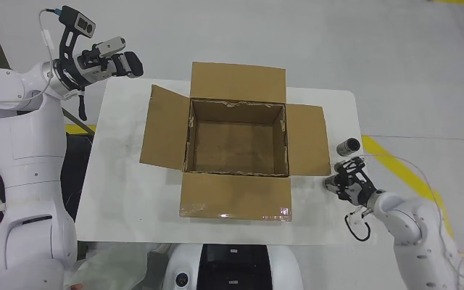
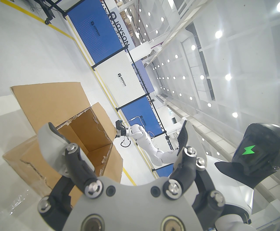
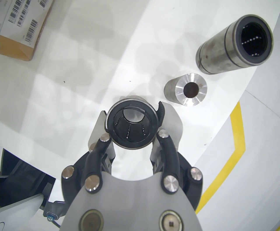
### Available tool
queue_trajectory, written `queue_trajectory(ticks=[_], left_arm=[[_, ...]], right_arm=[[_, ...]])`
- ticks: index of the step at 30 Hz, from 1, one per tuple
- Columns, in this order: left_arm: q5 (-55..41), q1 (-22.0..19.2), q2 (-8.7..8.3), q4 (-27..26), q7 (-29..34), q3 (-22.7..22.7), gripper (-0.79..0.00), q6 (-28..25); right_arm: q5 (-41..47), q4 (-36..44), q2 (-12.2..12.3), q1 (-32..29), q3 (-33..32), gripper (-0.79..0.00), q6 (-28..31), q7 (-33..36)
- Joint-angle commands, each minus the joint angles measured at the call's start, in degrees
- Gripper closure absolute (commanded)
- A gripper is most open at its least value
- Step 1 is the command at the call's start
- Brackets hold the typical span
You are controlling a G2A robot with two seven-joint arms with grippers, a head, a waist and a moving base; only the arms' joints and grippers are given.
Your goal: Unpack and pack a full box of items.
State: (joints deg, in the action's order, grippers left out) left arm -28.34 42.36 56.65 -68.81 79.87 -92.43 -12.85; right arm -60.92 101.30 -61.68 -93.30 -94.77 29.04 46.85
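One box (image 1: 235, 196), two bearings (image 3: 131, 125) (image 3: 218, 52), one steel bushing (image 3: 186, 89)

The cardboard box (image 1: 235, 145) is matt brown corrugated board, its inner rim torn and ragged; white paper labels (image 3: 21, 19) sit on one wall. The table (image 3: 87, 65) is smooth white with a faint sheen. The gripped linear bearing (image 3: 131, 129) in the right gripper (image 3: 131, 109) has a black liner studded with bright steel balls — the loose linear bearing (image 3: 221, 54) shows a dull, scuffed grey metal shell. The metal sleeve (image 3: 186, 89) has a bright machined end face.
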Motion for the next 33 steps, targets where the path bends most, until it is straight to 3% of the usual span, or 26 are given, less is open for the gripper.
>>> queue_trajectory(ticks=[1, 12, 19, 33], left_arm=[[0.0, 0.0, 0.0, 0.0, 0.0, 0.0, -0.785, 0.0], [0.0, 0.0, 0.0, 0.0, 0.0, 0.0, -0.785, 0.0], [0.0, 0.0, 0.0, 0.0, 0.0, 0.0, -0.785, 0.0], [0.0, 0.0, 0.0, 0.0, 0.0, 0.0, -0.785, 0.0]], right_arm=[[0.0, 1.0, 0.2, -0.8, -0.5, 0.0, 0.4, -0.1], [2.9, 5.2, 0.8, -2.5, -3.9, 0.0, 0.3, -1.3], [0.3, 9.5, 1.2, -1.8, -5.4, 0.0, -1.3, -0.9], [-1.5, 18.3, 1.5, -0.5, -8.3, 0.0, -5.3, -6.4]])
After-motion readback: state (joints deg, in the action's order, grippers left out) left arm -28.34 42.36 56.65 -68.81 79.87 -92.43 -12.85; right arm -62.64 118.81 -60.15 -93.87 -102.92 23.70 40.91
